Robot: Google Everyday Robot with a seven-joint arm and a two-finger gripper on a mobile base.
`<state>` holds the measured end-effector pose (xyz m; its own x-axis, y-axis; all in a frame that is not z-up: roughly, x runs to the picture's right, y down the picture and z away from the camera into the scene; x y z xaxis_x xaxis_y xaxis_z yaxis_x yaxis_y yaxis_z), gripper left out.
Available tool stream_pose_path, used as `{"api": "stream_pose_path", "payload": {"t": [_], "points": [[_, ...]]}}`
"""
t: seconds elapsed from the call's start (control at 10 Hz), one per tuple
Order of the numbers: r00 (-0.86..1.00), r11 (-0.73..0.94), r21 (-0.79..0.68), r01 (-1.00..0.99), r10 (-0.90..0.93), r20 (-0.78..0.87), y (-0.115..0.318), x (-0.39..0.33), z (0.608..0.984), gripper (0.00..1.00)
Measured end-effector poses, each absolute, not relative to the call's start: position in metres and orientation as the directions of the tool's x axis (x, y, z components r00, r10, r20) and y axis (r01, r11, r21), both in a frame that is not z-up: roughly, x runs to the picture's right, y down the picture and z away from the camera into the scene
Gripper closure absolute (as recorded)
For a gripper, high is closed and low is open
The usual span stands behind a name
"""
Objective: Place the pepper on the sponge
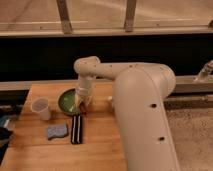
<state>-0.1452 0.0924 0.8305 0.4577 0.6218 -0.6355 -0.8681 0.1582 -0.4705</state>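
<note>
Sponge (56,131) lies front-left, black strip (76,130) just beside it on its right; further right, the gripper (82,106) hangs at the green plate's (64,100) rim, fingers pinching the pepper (82,111). Released short, it likely lands on the strip; the glossy pepper may also roll off the soft pad.

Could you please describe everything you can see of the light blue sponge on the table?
The sponge is a small light blue pad, soft-looking, with wavy edges. It lies flat on the wooden table, near the front left, with nothing on it. A black striped strip lies close beside it; whether they touch is unclear. A pale cup stands behind it. The gripper, shut on the pepper, is off it, by the green plate.
</note>
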Motion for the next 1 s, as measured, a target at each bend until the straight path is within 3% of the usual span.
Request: {"api": "stream_pose_path", "payload": {"t": [1.0], "points": [[0.528, 0.239, -0.488, -0.839, 0.572, -0.628, 0.102, -0.173, 0.815, 1.00]]}}
